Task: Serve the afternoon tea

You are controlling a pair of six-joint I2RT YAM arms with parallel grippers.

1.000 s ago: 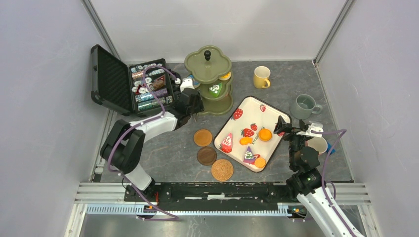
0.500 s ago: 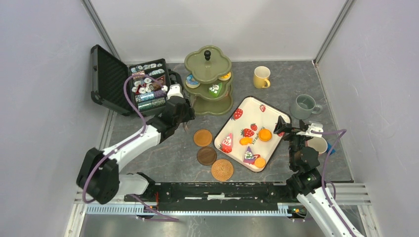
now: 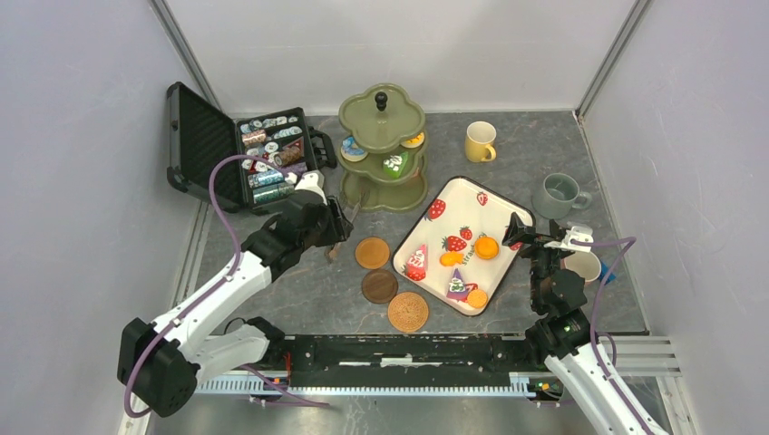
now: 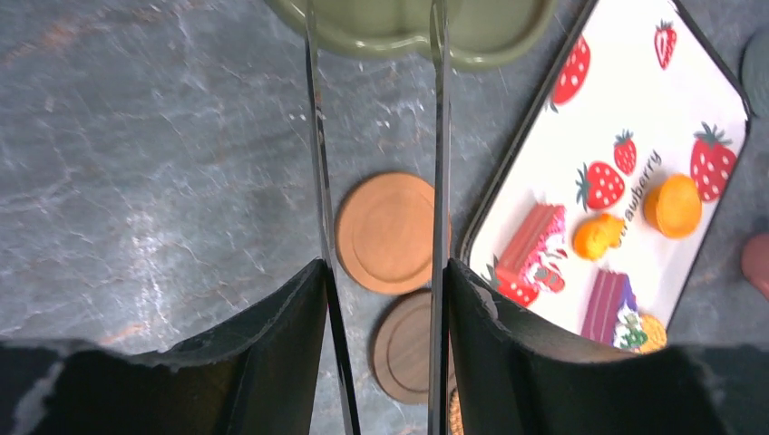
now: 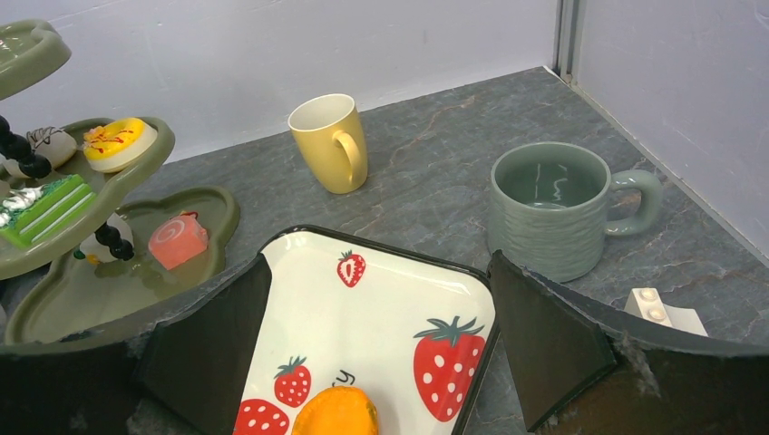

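The olive-green stand [image 3: 382, 149] carries a green cake [image 3: 394, 164], a blue donut [image 3: 354, 149] and a yellow cake [image 5: 116, 141]. More cakes lie on the strawberry tray [image 3: 474, 196], among them a red slice [image 4: 530, 252] and an orange one [image 3: 487, 246]. Three brown coasters [image 3: 372, 253] lie left of the tray. My left gripper [image 3: 328, 227] holds thin metal tongs [image 4: 441, 136], which hang above the coasters with empty tips near the stand's base. My right gripper [image 5: 379, 272] is open over the tray's right edge. The yellow mug [image 3: 479, 141] and grey-green mug [image 3: 556, 195] stand behind it.
An open black case [image 3: 245, 154] of poker chips sits at the back left, close to the left arm. A pale mug [image 3: 585, 265] is partly hidden beside the right arm. A small white block [image 5: 662, 313] lies near the grey-green mug. Walls close in the back, left and right.
My left arm has drawn back from the stand toward the near left, taking the tongs with it. The right arm has not moved.
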